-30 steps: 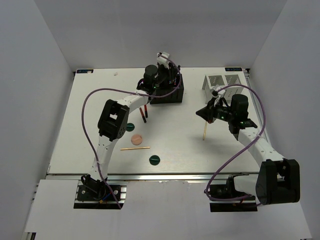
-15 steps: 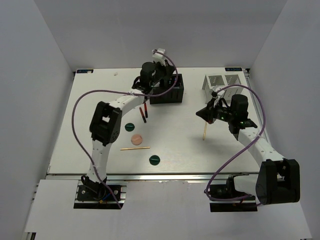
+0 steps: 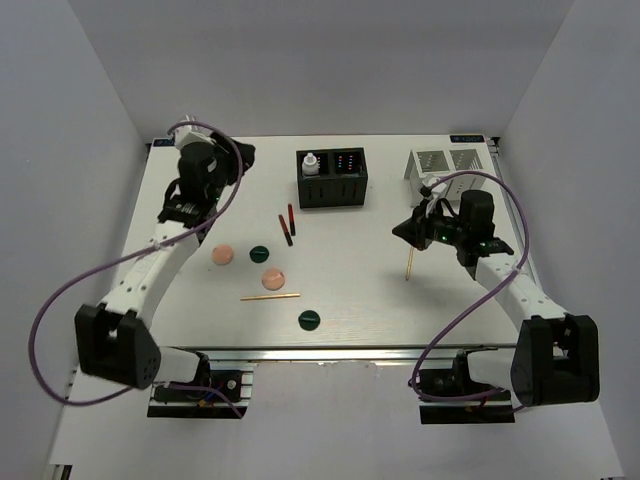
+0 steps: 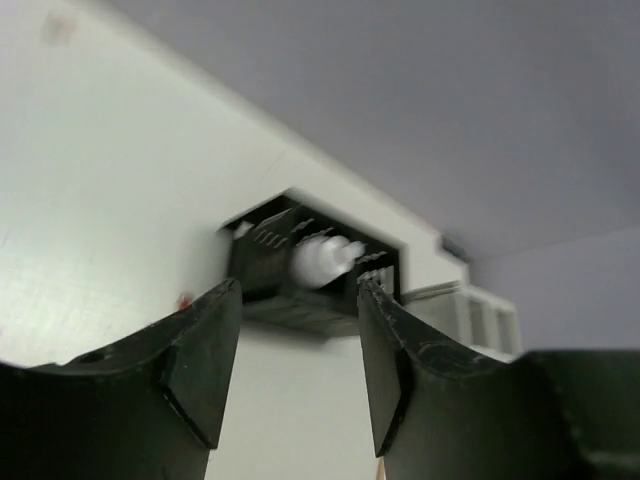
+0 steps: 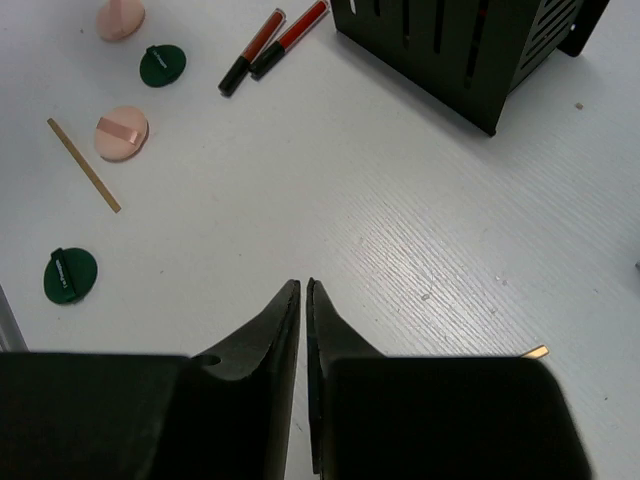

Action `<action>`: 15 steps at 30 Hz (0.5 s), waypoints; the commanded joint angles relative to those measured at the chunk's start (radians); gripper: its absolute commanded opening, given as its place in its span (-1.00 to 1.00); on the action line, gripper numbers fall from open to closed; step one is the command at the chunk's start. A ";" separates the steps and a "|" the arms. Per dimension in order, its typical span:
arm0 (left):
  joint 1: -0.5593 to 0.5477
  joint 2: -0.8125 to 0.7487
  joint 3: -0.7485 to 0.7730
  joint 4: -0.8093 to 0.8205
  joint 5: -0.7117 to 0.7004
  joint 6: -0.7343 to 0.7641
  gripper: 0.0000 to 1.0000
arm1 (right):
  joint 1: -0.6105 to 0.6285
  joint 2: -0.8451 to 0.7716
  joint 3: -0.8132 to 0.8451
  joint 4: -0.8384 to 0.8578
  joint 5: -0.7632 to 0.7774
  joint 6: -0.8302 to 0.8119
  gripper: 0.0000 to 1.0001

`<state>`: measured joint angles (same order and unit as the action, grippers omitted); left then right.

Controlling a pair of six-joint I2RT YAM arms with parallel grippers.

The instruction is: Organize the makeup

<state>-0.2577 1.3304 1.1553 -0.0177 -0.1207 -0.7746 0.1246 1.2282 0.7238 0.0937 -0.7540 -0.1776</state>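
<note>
**pinch_fan:** Sizing up the makeup. Found the bottle (image 3: 311, 163) standing in the left half of the black box (image 3: 335, 190), and two pencils (image 3: 287, 225) lying side by side just in front. Then pink discs (image 3: 223, 255) and green discs (image 3: 260, 254) scattered mid-table, one stick (image 3: 270, 296) among them, and a second stick (image 3: 409, 263) well off to the right. Guessing all featherlight?

**flatpack:** Probably. Would treat pencils and sticks as stiff, thin and keen to roll, so pinch mid-shaft, across the length. Would expect the discs to be low and flat, the pink ones maybe soft pads. Hard to get under, so better to nip by the rim or by what looks like a strap on top.

**pinch_fan:** And the grippers?

**flatpack:** Left gripper (image 4: 298, 290): hangs over the far-left corner with jaws apart, grips nothing, faces the box. Right gripper (image 5: 303, 290): hovers just beside that second stick with jaws all but together, nothing between. Needs opening before any grab.
</note>
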 commanded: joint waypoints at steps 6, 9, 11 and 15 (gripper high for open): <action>-0.003 0.447 0.268 -0.591 -0.020 -0.126 0.23 | -0.005 0.020 0.058 -0.012 0.018 -0.014 -0.70; -0.005 0.547 0.352 -0.611 -0.022 -0.086 0.23 | -0.005 0.013 0.051 -0.006 0.024 -0.007 -0.68; -0.005 0.607 0.414 -0.639 -0.025 -0.069 0.23 | -0.005 0.007 0.040 -0.002 0.030 -0.003 -0.68; -0.028 0.703 0.513 -0.699 -0.017 -0.022 0.23 | -0.005 -0.004 0.022 0.011 0.038 0.012 -0.67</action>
<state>-0.2642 2.0350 1.5799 -0.6559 -0.1383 -0.8402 0.1246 1.2499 0.7387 0.0757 -0.7250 -0.1818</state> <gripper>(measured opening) 0.617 0.163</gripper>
